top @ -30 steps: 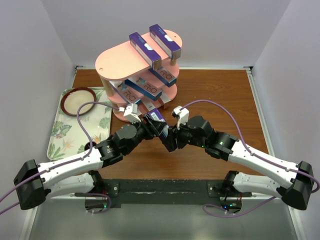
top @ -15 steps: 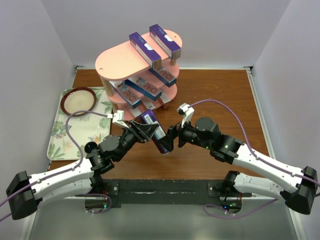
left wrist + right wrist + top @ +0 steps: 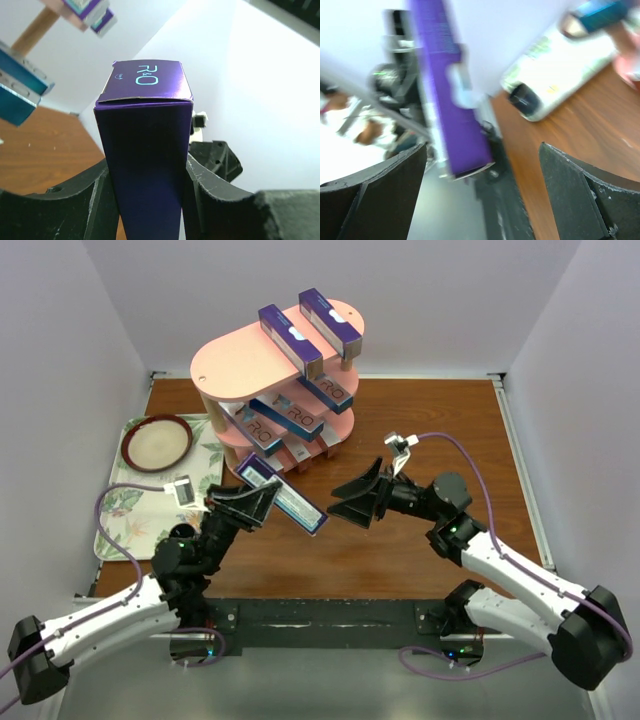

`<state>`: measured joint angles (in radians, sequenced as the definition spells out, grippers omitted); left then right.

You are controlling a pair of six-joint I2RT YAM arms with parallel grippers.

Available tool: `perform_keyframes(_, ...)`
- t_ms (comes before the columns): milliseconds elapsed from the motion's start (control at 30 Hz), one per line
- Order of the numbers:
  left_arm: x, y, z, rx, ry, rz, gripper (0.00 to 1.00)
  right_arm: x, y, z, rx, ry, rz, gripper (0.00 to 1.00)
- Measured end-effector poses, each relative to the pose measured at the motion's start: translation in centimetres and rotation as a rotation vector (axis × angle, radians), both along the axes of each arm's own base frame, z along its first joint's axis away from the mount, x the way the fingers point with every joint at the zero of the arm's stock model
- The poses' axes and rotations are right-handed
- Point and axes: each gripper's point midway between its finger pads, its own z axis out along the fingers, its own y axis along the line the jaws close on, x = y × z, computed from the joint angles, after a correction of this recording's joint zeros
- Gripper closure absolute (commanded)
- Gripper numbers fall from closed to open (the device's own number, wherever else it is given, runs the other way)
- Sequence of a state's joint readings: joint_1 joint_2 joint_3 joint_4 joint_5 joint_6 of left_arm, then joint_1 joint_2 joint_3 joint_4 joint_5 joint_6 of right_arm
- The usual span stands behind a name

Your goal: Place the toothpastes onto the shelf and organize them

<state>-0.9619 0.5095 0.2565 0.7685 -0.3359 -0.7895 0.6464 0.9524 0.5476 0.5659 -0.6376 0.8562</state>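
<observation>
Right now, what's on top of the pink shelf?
Two purple boxes lie side by side on the shelf's top board, toward its right end; the rest is bare. That board covers much of the lower tiers, so boxes there could be hidden.

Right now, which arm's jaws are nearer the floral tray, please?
Left. Its jaws grip the purple toothpaste box just right of the floral tray; the right jaws hang open beyond.

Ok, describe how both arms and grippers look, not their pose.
The left arm and right arm share white shell links and black joints. The left gripper and right gripper have matte black wedge-shaped fingers. A thin purple cable loops to each wrist.
</observation>
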Motion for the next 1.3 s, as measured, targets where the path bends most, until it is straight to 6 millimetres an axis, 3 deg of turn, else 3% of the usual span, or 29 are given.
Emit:
perform_keyframes(100, 0.4, 0.6, 0.8, -0.027, -0.036, 0.016, 0.63, -1.0, 0.1, 2.4, 0.082, -0.058, 0.057, 0.02)
perform_keyframes(233, 1.6, 1.1, 0.5, -0.063, -0.041, 0.024, 0.62, -1.8, 0.3, 3.5, 0.149, -0.088, 0.111, 0.02)
perform_keyframes(467, 2.1, -0.3, -0.1, -0.116, -0.028, -0.053, 0.62, -1.1, 0.9, 2.5, 0.151, -0.064, 0.117, 0.02)
perform_keyframes(800, 0.9, 0.1, 2.0, -0.199, -0.088, -0.102, 0.62, -0.3, 1.4, 1.0, 0.104, -0.052, 0.063, 0.06)
perform_keyframes(1033, 1.3, -0.4, 1.5, -0.187, -0.078, -0.104, 0.62, -2.1, 3.4, 0.1, 0.085, -0.04, 0.131, 0.15)
perform_keyframes(1167, 1.5, -0.7, 1.1, -0.175, -0.068, -0.108, 0.62, -2.2, 4.0, -0.3, 0.08, -0.031, 0.139, 0.25)
perform_keyframes(1300, 1.5, -0.7, 1.1, -0.176, -0.069, -0.108, 0.61, -2.0, 4.1, 0.5, 0.097, -0.047, 0.127, 0.37)
